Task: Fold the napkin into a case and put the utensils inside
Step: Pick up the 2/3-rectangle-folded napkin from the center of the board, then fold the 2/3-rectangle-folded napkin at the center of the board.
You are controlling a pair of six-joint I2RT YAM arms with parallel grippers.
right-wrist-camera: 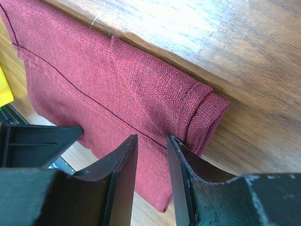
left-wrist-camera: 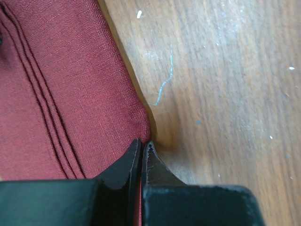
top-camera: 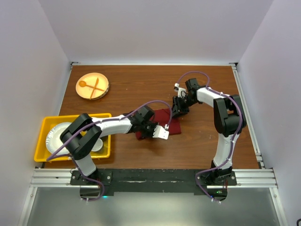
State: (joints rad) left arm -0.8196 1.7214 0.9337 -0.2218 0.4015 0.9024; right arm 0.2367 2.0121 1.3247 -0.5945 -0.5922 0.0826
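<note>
1. Napkin (top-camera: pixel 173 125): one, dark red, folded to a compact rectangle. It lies flat on the desk (top-camera: pixel 141 89), just right of centre, between the two pincers.
2. Fold condition: the right wrist view shows the napkin (right-wrist-camera: pixel 117 84) in stacked layers, with one end doubled over into a thick rounded edge. The left wrist view shows parallel lines running along the cloth (left-wrist-camera: pixel 70 94).
3. Pincers: two. The left pincer (left-wrist-camera: pixel 142 145) sits at the napkin's near edge. Its jaws are pressed together on the edge of the cloth, and a thin red strip shows between the fingers (left-wrist-camera: pixel 120 169).
4. The right pincer (right-wrist-camera: pixel 152 141) stands over the napkin's far right end. Its jaws are partly spread and grip nothing, and cloth shows through the gap. Whether the tips touch the cloth cannot be told.
5. Arms: two. The left arm (top-camera: pixel 113 125) reaches from the near left across to the napkin. The right arm (top-camera: pixel 225 113) bends in from the near right.
6. Yellow tray (top-camera: pixel 61 117): one, at the near left of the desk, well apart from the napkin. One white plate and one white cup lie inside, partly hidden by the left arm.
7. Wooden plate (top-camera: pixel 101 92): one, at the far left. It bears one orange spoon (top-camera: pixel 83 84) and one orange fork (top-camera: pixel 97 85), crossed.
</note>
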